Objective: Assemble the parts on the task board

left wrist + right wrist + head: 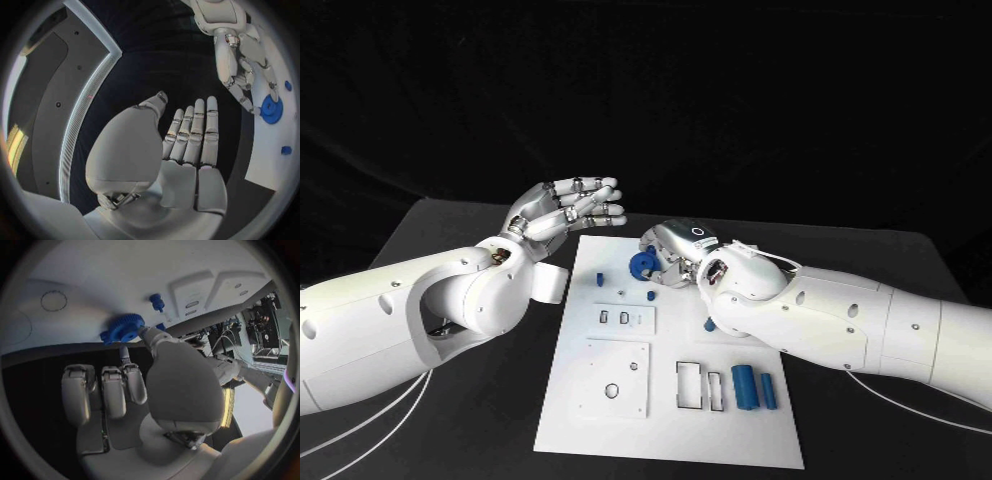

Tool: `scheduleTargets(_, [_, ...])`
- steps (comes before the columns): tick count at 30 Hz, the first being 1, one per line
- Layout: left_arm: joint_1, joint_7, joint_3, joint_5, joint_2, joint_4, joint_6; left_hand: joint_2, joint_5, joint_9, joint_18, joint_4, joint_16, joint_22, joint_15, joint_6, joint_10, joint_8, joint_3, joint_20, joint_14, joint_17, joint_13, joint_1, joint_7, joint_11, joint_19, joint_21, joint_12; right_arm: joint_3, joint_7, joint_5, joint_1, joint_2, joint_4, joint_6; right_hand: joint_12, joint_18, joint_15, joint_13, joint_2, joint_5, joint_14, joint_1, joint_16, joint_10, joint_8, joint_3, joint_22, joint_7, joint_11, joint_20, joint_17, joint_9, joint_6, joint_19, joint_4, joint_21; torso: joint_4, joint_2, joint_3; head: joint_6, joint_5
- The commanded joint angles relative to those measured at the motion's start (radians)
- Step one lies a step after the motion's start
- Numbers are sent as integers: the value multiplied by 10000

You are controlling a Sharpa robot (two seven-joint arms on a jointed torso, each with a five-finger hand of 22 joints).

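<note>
The white task board (pixel 589 420) lies in the middle of the black table. My right hand (pixel 681 250) is over its far end and pinches a blue gear (pixel 643 264) between the thumb and a finger. The right wrist view shows this gear (pixel 122 329) close to the board (pixel 75 270), near a small blue peg (pixel 156 301). I cannot tell whether the gear touches the board. My left hand (pixel 568 210) is raised beyond the board's far left corner, palm open and holding nothing. In the left wrist view its fingers (pixel 190 135) are stretched out, with the gear (pixel 272 109) beyond them.
Small blue pegs (pixel 600 279) (pixel 652 295) stand on the board's far half. Two blue cylinders (pixel 756 387) lie near its right edge beside a rectangular slot (pixel 700 385). The white block (pixel 551 283) by the board's left edge is part of my left wrist.
</note>
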Motion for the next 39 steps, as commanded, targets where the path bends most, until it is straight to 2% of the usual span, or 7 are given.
scheduleTargets(1, [14, 83, 9, 31, 16, 23, 160, 6, 3, -14, 121, 0, -54, -13, -1, -72, -21, -35, 44, 65, -37, 14, 0, -110, 658, 24, -29, -37, -60, -2, 33, -8, -7, 12, -6, 54, -38, -63, 108, 1105, 55, -101, 952, -71, 18, -14, -174, -326, 1659, 59, 99, 103, 2227, -30, -188, 172, -1, -55, 1, 1, 8, -8, 6])
scheduleTargets(11, [14, 84, 9, 31, -1, 15, 148, 15, 3, -17, 123, -25, -93, -40, 4, -74, -14, -50, 56, 72, -43, 51, 3, -129, 663, 29, -25, -53, -98, -4, 57, 109, -10, -176, 141, -48, -26, -68, 141, 1119, 244, -23, 956, -88, 26, -9, -295, -914, 1688, 82, 127, 146, 2247, -27, -173, 194, 130, -45, -8, 7, 15, -22, 39])
scheduleTargets(17, [14, 86, 9, 31, -16, 3, 151, 15, 3, -17, 123, -25, -93, -40, 4, -74, -14, -50, 56, 72, -43, 51, 3, -129, 663, 29, -25, -53, -98, -1, 101, 320, -4, -639, 586, -286, 1, -74, 138, 1146, 334, 41, 958, -126, 30, 16, -310, -1125, 1714, 70, 120, 149, 2255, -14, -103, 216, 246, -28, 6, -2, 13, -4, 35])
scheduleTargets(22, [14, 88, 9, 31, -57, -11, 135, 15, 3, -17, 123, -25, -93, -40, 4, -74, -14, -50, 56, 72, -43, 51, 3, -129, 663, 29, -25, -53, -98, 9, 250, 872, 128, -1215, 1078, -163, 86, -94, 122, 1234, 418, 182, 972, -104, 49, 92, -295, -1181, 1779, 44, 96, 139, 2311, 5, -3, 273, 311, 27, -66, -32, 8, 10, 79])
scheduleTargets(24, [14, 92, 9, 32, -81, -14, 127, 15, 3, -17, 123, -25, -93, -40, 4, -74, -14, -50, 56, 72, -43, 51, 3, -129, 663, 29, -25, -53, -98, 11, 321, 1152, 195, -1322, 1176, 15, 108, -108, 120, 1256, 438, 193, 979, -111, 59, 112, -318, -1197, 1822, 48, 97, 136, 2341, -2, -22, 311, 335, 66, -148, -53, 17, 32, 86])
scheduleTargets(33, [14, 91, 8, 34, -19, -90, 144, 15, 3, -17, 123, -25, -93, -40, 4, -74, -14, -50, 56, 72, -43, 51, 3, -129, 663, 29, -25, -53, -98, 9, 372, 1624, 251, -1115, 1081, 420, 163, -130, 137, 1312, 598, 288, 991, -198, 78, 164, -460, -1298, 1894, 84, 125, 141, 2392, -60, -124, 373, 543, 126, -113, -78, 59, 40, 97])
scheduleTargets(39, [14, 86, 8, 37, -5, -105, 140, 15, 3, -17, 123, -25, -93, -40, 4, -74, -14, -50, 56, 72, -43, 51, 3, -129, 663, 29, -25, -53, -98, 4, 395, 1795, 243, -866, 867, 630, 193, -133, 150, 1344, 671, 364, 996, -225, 86, 190, -517, -1296, 1905, 101, 140, 149, 2416, -89, -163, 380, 618, 133, -138, -58, 41, 38, 104])
